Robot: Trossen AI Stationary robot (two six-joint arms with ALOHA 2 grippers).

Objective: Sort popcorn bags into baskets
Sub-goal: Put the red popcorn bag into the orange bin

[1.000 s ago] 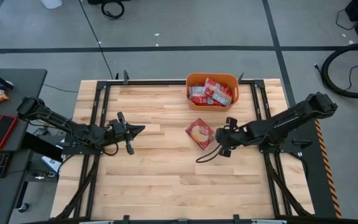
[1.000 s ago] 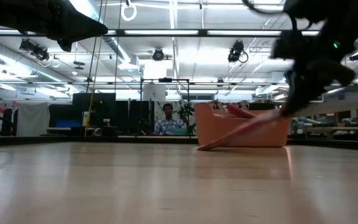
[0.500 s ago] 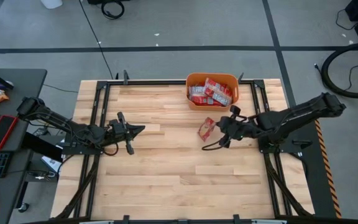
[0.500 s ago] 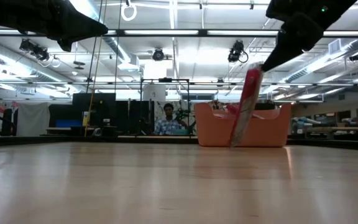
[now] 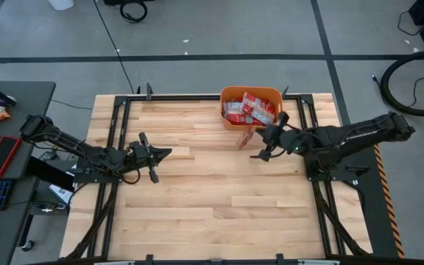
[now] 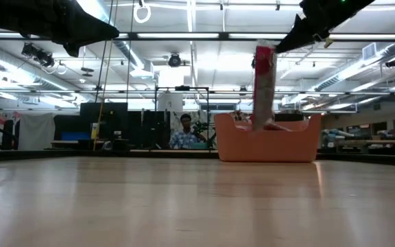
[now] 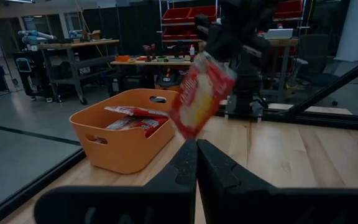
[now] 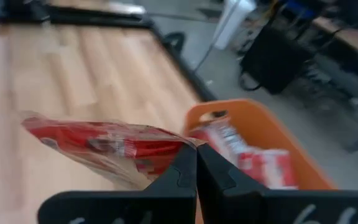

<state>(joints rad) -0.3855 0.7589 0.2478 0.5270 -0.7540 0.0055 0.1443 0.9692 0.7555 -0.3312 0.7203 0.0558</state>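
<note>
**Low view: last bag hangs just short of the tub**

Nearest, the left gripper waits over the table's left half, fingers pressed together, holding nothing. Farther off, the right gripper pinches a popcorn bag by its top edge, dangling just before the orange basket that holds the other bags. Carry it fully past the near wall before letting go. No print is legible.

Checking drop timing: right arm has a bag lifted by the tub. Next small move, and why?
Probably carry it a bit farther over the orange tub before opening: the right gripper is shut on a popcorn bag that hangs just short of the near wall.
</note>
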